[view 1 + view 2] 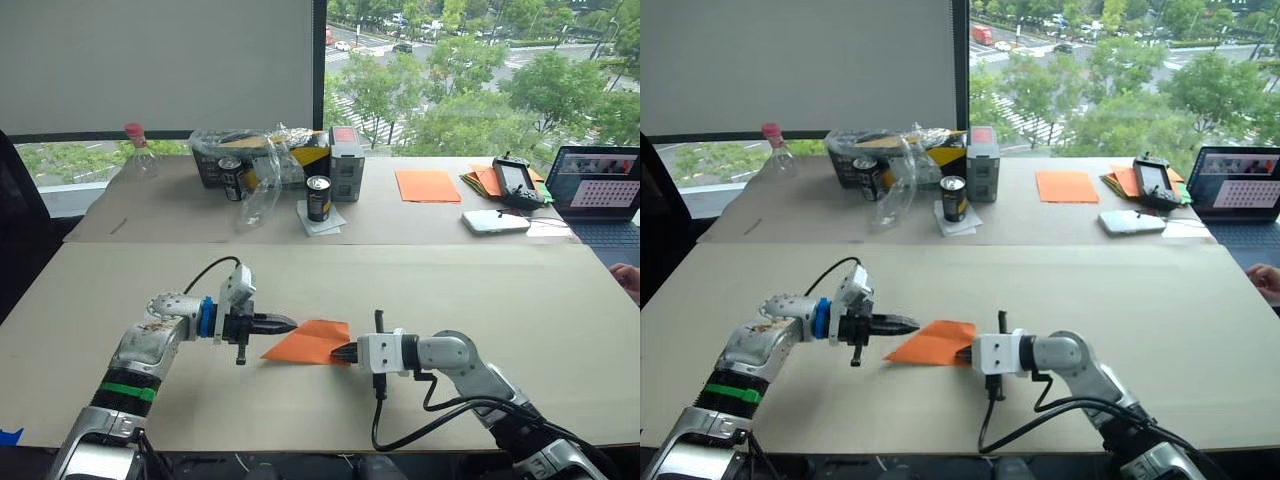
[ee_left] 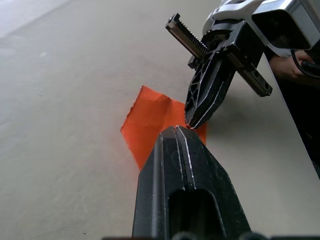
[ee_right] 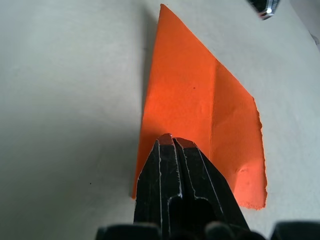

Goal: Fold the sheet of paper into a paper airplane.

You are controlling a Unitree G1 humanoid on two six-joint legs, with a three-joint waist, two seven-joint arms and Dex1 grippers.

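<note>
Orange and creased, the sheet of paper (image 1: 312, 342) lies on the worktop (image 1: 480, 290) between the two claws, folded into a pointed wedge whose tip aims toward the robot's left. The left claw (image 1: 288, 323) has its two black fingers pressed together and its tip moves above the worktop near the paper's far edge. The right claw (image 1: 345, 352) comes in from the opposite side, fingers also pressed together, with the tip lying on the wide end of the paper; whether a layer of paper sits between those fingers cannot be told. In the right wrist view the paper (image 3: 200, 110) stretches away from that claw's tip (image 3: 172, 140), with a crease running along its length and a ragged short edge beside the fingers. In the left wrist view the two claw tips nearly meet over the orange paper (image 2: 150, 117).

Well beyond both claws, on the far part of the worktop, stand a dark drink can (image 1: 318, 197) on a white napkin, a second can (image 1: 231, 178), a crumpled clear plastic bag (image 1: 262, 165) and a plastic bottle with a pink cap (image 1: 138, 155). Farther toward the right claw's side lie a flat orange sheet (image 1: 427, 185), a handheld controller (image 1: 516, 181), a white device (image 1: 495, 221) and an open laptop (image 1: 602, 190).
</note>
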